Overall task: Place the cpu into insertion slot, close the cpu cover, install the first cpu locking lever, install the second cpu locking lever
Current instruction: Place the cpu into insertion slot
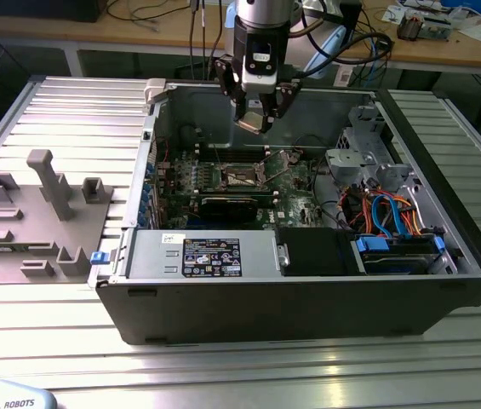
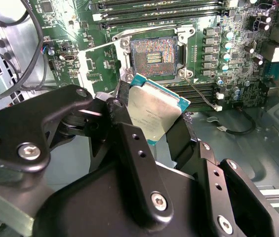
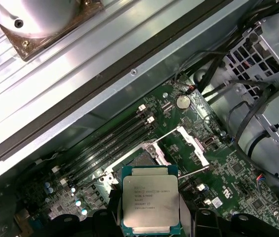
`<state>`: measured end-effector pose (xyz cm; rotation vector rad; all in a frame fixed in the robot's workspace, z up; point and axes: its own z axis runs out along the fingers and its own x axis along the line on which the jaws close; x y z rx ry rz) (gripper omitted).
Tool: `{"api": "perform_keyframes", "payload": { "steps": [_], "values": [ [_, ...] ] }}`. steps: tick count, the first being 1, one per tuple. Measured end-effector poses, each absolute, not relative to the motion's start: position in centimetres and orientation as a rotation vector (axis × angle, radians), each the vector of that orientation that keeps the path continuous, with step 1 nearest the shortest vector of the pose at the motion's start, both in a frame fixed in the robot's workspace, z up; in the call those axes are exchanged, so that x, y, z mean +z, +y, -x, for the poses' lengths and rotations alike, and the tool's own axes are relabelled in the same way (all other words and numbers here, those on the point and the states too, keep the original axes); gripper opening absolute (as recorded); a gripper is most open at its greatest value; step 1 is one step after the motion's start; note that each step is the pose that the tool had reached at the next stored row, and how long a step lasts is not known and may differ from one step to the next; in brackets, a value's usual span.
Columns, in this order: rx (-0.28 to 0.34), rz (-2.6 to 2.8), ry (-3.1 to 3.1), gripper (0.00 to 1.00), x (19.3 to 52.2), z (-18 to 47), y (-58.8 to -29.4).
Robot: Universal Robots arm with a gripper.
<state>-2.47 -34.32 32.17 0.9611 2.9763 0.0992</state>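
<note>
My gripper (image 1: 255,119) hangs inside the open computer case, above the motherboard, and is shut on the cpu (image 2: 154,111). The chip's silvery top faces out between the black fingers (image 2: 124,128) and also shows in the first wrist view (image 3: 150,205). Below it lies the insertion slot (image 2: 154,57), open, with its contact field bare. It is partly hidden behind the chip in the first wrist view (image 3: 140,159). The cpu cover (image 2: 99,61) stands swung open beside the socket. A thin wire locking lever (image 2: 201,96) sticks out, raised, on the other side.
A silver-grey power-supply box (image 1: 210,256) fills the case's front. At the exterior view's right is a drive cage with blue and orange cables (image 1: 393,221). Memory slots (image 2: 154,15) run beside the socket. A grey fixture (image 1: 36,213) lies outside the case at the exterior view's left.
</note>
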Motion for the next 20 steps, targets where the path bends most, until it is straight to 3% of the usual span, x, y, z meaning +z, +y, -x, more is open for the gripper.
{"api": "perform_keyframes", "payload": {
  "steps": [20],
  "values": [
    [0.099,-0.981,2.969,0.54,32.15,2.47,-34.32]
  ]
}}
